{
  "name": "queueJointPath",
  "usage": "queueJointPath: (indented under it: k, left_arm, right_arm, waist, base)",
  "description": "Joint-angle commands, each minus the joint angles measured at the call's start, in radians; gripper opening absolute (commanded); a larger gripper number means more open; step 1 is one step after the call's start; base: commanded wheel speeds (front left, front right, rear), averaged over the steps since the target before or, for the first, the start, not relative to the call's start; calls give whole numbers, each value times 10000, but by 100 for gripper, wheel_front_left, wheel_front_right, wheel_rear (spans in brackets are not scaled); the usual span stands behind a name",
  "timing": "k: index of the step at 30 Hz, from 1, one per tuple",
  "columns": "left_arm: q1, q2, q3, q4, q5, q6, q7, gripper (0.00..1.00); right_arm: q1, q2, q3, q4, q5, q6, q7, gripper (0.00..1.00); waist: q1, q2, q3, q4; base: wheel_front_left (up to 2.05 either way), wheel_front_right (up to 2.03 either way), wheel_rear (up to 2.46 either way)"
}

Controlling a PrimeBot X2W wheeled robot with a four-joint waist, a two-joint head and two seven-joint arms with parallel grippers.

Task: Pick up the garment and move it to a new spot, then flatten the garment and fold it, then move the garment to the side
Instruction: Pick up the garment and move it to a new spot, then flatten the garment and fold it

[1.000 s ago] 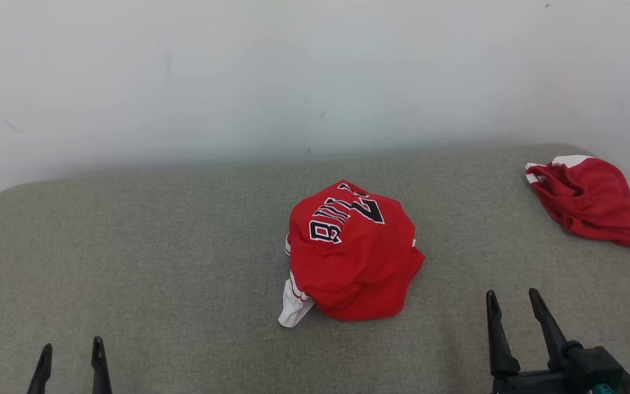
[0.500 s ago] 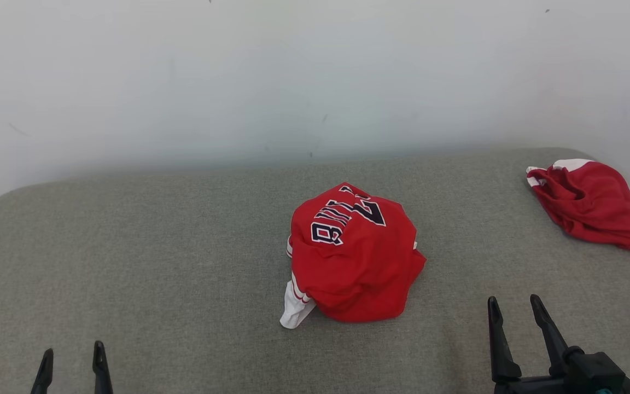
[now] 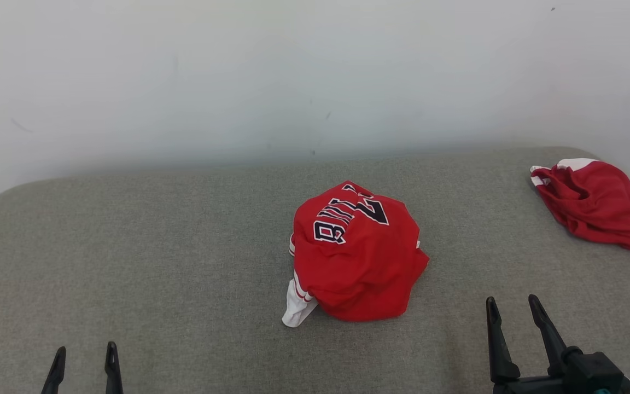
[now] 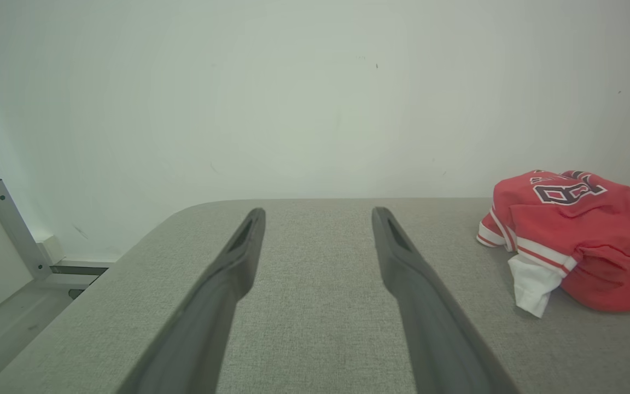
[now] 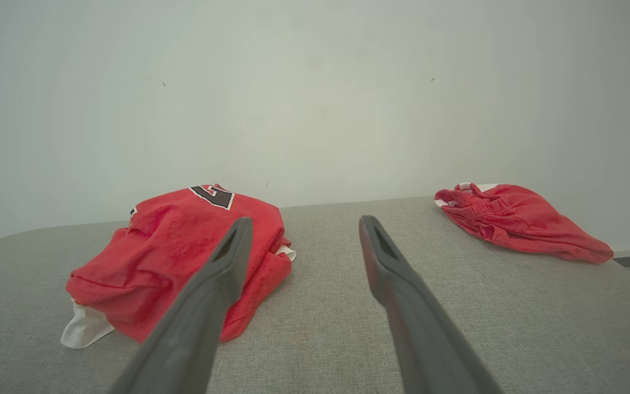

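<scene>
Garment [image 3: 359,257] crumpled, apart, beyond both open jaws

There are two crumpled red fabric garments: one red jersey with dark lettering and white trim [image 3: 359,262] and one plain red piece with a white edge [image 3: 594,205]. There is one grey woven-fabric padded surface [image 3: 156,246] and one pale wall [image 3: 238,82]. The grippers number two, the left gripper [image 3: 85,348] and the right gripper [image 3: 512,299], each with two long dark fingers, four fingers in all.
</scene>
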Motion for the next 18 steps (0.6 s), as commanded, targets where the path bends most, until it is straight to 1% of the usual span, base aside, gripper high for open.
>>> queueJointPath:
  k: [1, 18]
  left_arm:
    - [-104, -53, 46, 35, 129, -67, -32, 100]
    - [-109, -304, 289, 188, 343, -310, -33, 100]
  right_arm:
    - [92, 18, 12, -1, 4, -27, -2, 100]
    - [91, 18, 46, 19, -46, -27, -2, 100]
  waist:
    - [0, 0, 10, 7]
    - [0, 0, 45, 34]
  base:
    - [0, 0, 0]
    - [0, 0, 0]
